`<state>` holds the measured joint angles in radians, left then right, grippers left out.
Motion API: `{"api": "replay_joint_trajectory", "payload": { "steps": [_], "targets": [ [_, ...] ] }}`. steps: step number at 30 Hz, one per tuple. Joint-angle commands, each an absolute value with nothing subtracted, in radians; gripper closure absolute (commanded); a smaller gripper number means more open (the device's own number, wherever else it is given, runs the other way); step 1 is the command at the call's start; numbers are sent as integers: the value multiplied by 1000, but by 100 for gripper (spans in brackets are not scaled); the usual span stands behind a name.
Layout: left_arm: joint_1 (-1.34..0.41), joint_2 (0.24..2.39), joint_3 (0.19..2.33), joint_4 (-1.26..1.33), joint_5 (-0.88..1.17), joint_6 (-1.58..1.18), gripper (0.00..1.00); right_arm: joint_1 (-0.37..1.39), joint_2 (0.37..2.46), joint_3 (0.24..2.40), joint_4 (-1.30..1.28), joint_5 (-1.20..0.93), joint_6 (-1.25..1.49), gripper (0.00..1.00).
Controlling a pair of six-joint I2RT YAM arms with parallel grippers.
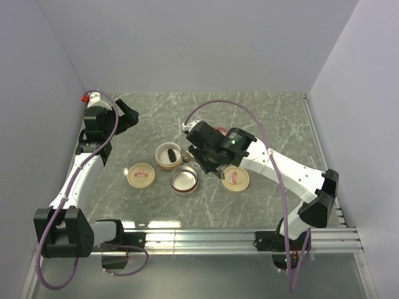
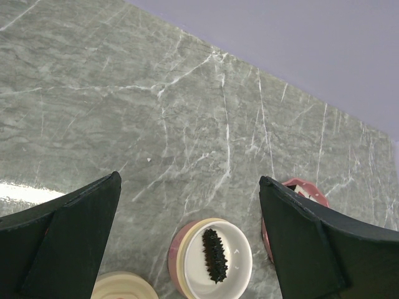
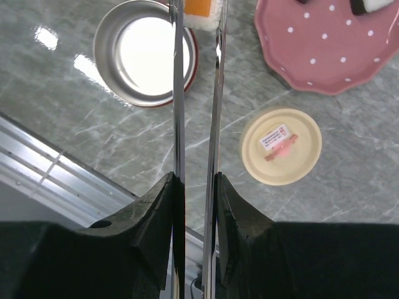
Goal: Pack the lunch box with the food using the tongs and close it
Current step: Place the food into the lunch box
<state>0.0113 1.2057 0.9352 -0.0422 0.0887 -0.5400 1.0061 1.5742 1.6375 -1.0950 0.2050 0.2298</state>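
My right gripper [image 3: 194, 177] is shut on the tongs [image 3: 177, 106], whose two thin metal arms run away from the fingers. An orange and white food piece [image 3: 199, 7] is pinched between their tips, at the back rim of an empty steel-lined lunch box bowl [image 3: 144, 53]. More food [image 3: 374, 5] lies on the red dotted plate [image 3: 324, 47]. A second lunch box bowl [image 2: 234, 249] holds a dark spiky piece [image 2: 215, 254]. My left gripper [image 2: 190, 180] hangs open and empty above the table, behind that bowl. From above, the right gripper [image 1: 202, 163] sits between the bowls and the plate.
Two cream lids lie flat on the marble table: one [image 1: 141, 175] left of the bowls, the other [image 1: 236, 178] right of them. An aluminium rail [image 1: 249, 237] runs along the near edge. Lilac walls close in the back and both sides.
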Motion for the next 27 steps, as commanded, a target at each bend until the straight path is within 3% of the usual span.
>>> {"api": "replay_joint_trajectory", "payload": {
  "steps": [1,13,22,27],
  "targets": [
    [8,1198,931,-8,86,-548,0,1040,1548,1674,-1126,201,244,80],
    [8,1187,916,-8,84,-548,1,1095,1565,1660,-1144,160,255,79],
    [6,1192,914,-8,94,-549,1,1097,1574,1626,-1146,164,255,62],
    [8,1187,910,-8,95,-549,0,1097,1588,1624,-1147,164,245,58]
  ]
}}
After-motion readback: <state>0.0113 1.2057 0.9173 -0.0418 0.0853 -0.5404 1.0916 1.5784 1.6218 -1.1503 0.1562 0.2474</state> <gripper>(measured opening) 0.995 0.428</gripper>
